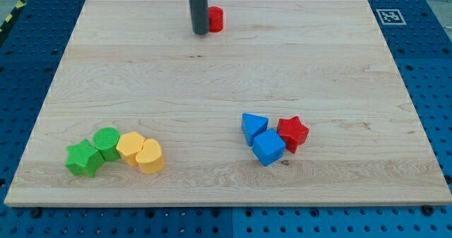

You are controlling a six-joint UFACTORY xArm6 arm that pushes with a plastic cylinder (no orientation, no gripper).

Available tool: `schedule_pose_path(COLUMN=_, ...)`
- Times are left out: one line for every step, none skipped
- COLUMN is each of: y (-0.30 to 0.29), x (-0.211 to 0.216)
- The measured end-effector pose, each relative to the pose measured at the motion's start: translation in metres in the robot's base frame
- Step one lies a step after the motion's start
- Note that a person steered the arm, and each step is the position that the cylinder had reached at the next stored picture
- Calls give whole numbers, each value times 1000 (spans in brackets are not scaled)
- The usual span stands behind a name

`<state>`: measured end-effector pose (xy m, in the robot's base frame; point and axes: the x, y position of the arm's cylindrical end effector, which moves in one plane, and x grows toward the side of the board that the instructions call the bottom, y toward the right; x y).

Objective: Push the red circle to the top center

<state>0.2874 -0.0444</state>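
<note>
Blue pegboard with rows of small holes frames a pale wooden counter (212,90), and a black-and-white square marker (390,16) sits at the counter's top right corner.

No pincer exists on this arm, so there is nothing to call spread or pressed together; it ends in a dark straight rod. My tip (200,32) rests on the counter close to the top edge, a little left of that edge's middle. The red circle (215,18) sits just to the view's right of the rod, partly hidden behind it, so close that I cannot tell whether they touch. It lies near the top edge, about at its centre.

Well away, towards the bottom edge and right of the middle, three blocks huddle together: a blue triangle (253,126), a blue cube (268,147) just below it and touching it, and a red star (292,133) pressed against the cube's right side.

Near the bottom left corner, four more blocks form a row. A green star (83,158) is the leftmost, a green circle (106,141) touches it on its upper right, then a yellow hexagon, and a yellow heart (149,155) at the row's right end.
</note>
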Motion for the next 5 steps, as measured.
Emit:
schedule_pose_path(y=20, x=-11)
schedule_pose_path(y=22, x=-12)
schedule_pose_path(y=21, x=-3)
schedule_pose_path(y=20, x=69)
schedule_pose_path(y=12, x=148)
